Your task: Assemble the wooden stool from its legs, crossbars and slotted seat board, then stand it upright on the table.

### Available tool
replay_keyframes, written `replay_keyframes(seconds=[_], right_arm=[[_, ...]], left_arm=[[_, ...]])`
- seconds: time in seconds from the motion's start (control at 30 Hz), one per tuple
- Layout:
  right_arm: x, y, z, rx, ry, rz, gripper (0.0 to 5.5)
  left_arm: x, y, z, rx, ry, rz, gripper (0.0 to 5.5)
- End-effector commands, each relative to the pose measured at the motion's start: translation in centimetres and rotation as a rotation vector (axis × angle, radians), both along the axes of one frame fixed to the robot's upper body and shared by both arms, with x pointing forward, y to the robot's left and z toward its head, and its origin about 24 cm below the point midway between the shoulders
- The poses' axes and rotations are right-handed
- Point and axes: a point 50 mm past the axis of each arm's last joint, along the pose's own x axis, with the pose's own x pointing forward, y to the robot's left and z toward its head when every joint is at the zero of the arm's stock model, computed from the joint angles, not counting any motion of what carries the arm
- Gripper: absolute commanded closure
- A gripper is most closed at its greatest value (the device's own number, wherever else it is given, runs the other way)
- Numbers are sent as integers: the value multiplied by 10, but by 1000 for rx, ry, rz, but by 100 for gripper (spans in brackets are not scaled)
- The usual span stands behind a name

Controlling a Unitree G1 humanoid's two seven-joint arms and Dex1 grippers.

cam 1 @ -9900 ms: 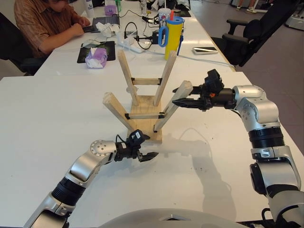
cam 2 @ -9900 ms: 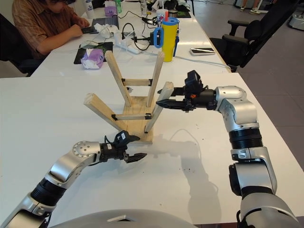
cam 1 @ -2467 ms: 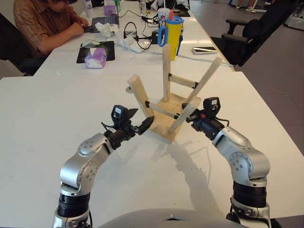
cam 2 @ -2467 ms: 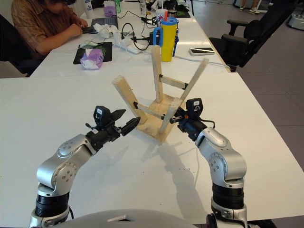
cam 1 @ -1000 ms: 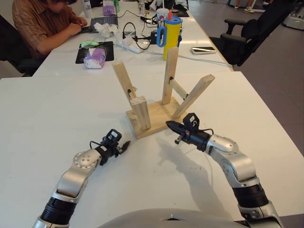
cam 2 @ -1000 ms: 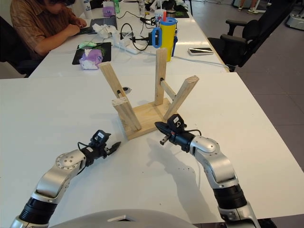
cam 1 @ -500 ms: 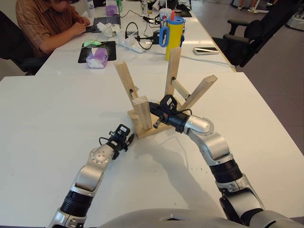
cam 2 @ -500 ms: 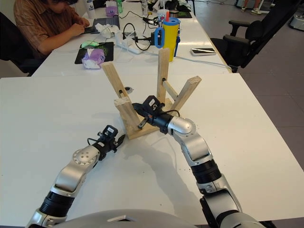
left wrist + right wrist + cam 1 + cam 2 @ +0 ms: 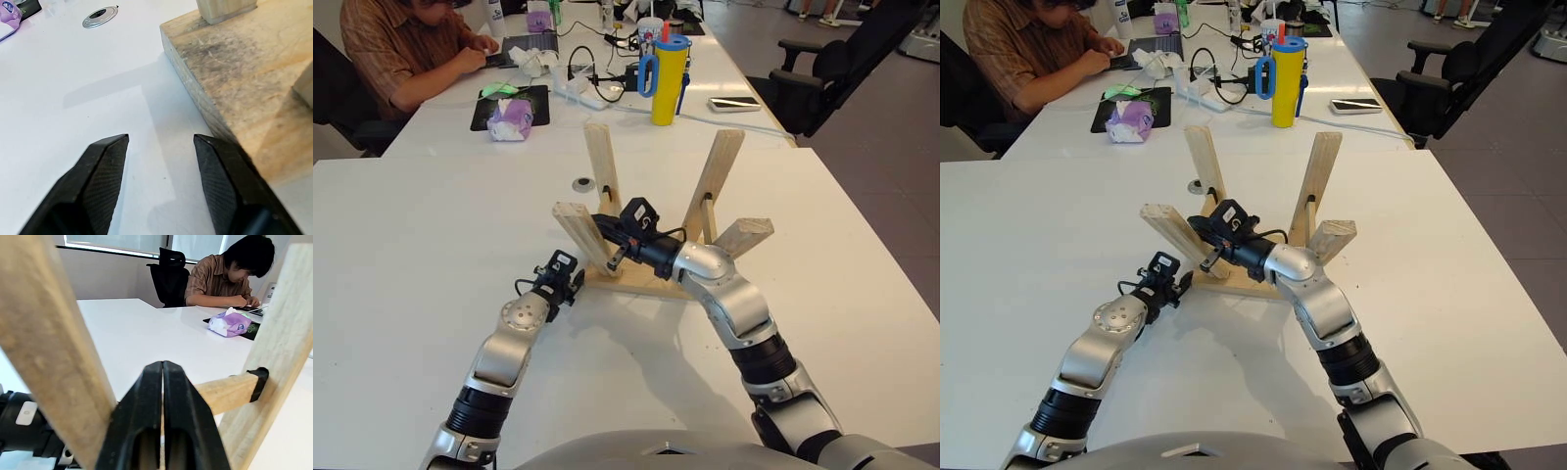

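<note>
The wooden stool lies upside down, its seat board (image 9: 641, 282) flat on the white table (image 9: 431, 245) and its legs (image 9: 715, 181) splayed upward. My right gripper (image 9: 601, 226) reaches in between the legs from the right, fingers shut. In the right wrist view its tips (image 9: 163, 368) sit just in front of a crossbar (image 9: 227, 390) that joins two legs; I cannot tell whether they touch it. My left gripper (image 9: 570, 278) is low on the table at the board's left edge, open. In the left wrist view its fingers (image 9: 100, 166) frame bare table beside the board's corner (image 9: 230, 83).
A small metal disc (image 9: 580, 184) lies on the table behind the stool. Farther back stand a yellow bottle with a blue handle (image 9: 668, 78), a purple tissue pack (image 9: 512, 117) and a phone (image 9: 734, 105). An office chair (image 9: 822, 78) is at the back right.
The stool has turned on the table, so its legs point differently. My right gripper has gone from the stool's right side in between the legs. My left gripper has moved from in front of the board to its left edge.
</note>
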Motion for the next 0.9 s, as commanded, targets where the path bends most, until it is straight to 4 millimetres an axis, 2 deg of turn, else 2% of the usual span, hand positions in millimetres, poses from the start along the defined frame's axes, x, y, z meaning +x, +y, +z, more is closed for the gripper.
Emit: replay_keyframes(seconds=[0.03,0.13,0.23,0.4,0.5,0.57,0.67,0.77,0.9], right_arm=[[-3,-21,-17,-19,74,-91,550],[-9,-37,-5,163,87,-149,550],[-28,-44,-1,339,188,-56,550],[-51,-58,-19,259,346,52,550],[-64,-64,-28,307,491,143,550],[-71,-71,-42,219,558,151,550],[-82,-96,-59,105,608,43,550],[-92,-123,-64,73,580,-118,550],[-107,-148,-74,-52,520,-266,550]], left_arm=[[-9,2,-6,13,40,-1,299],[-15,8,-7,38,31,33,299],[-21,12,-8,43,26,62,299],[-27,16,-10,54,35,73,299],[-29,15,-11,50,43,68,299],[-30,15,-12,52,51,59,299],[-31,15,-11,52,53,52,299],[-32,17,-11,52,57,44,299],[-37,17,-11,51,66,38,299]])
